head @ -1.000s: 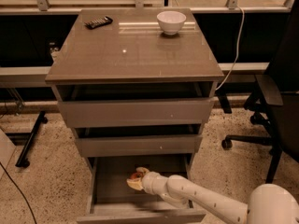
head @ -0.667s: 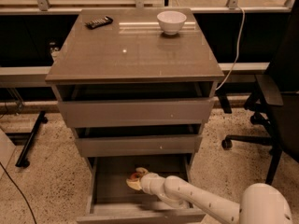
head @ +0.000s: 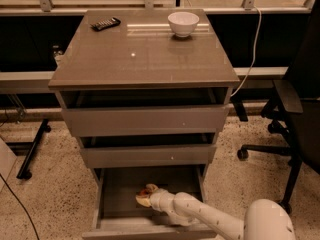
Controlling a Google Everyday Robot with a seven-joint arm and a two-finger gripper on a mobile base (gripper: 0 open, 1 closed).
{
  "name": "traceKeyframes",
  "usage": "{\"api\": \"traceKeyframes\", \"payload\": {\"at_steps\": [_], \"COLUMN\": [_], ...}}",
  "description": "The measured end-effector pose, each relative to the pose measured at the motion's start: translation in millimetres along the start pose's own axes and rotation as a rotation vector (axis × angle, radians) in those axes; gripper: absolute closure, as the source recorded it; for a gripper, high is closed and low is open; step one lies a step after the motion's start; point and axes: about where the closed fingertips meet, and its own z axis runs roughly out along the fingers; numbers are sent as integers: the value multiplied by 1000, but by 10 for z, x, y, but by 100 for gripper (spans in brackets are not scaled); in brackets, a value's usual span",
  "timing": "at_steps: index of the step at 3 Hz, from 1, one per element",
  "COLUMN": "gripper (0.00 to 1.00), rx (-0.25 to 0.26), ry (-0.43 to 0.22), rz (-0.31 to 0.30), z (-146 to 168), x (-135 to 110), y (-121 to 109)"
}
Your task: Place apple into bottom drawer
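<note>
The bottom drawer [head: 115, 184] is pulled open at the foot of the grey-brown cabinet. My gripper [head: 144, 196] reaches into it from the lower right and sits low over the drawer floor, left of centre. It is opening around the apple [head: 146, 191], which shows only as a small red patch between the pale fingers [head: 142, 202]. I cannot tell whether the apple touches the drawer floor. My white arm [head: 200, 215] crosses the drawer's front edge.
The two upper drawers [head: 145, 119] stand slightly open above. A white bowl [head: 183, 23] and a black remote [head: 105, 23] lie on the cabinet top. A black office chair [head: 295, 119] stands at the right, a metal stand leg [head: 32, 154] at the left.
My arm's white shoulder has shifted a little left. The gripper with the apple stays in the bottom drawer, slightly lower than before.
</note>
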Motion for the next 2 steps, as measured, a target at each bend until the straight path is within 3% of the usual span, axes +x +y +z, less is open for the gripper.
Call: {"api": "traceKeyframes", "payload": {"at_steps": [1, 2], "gripper": [55, 31], "rx": [7, 8], "ry": [43, 95], "rz": [28, 45], "z": [127, 181], "x": [264, 456], "y": [-25, 4]}}
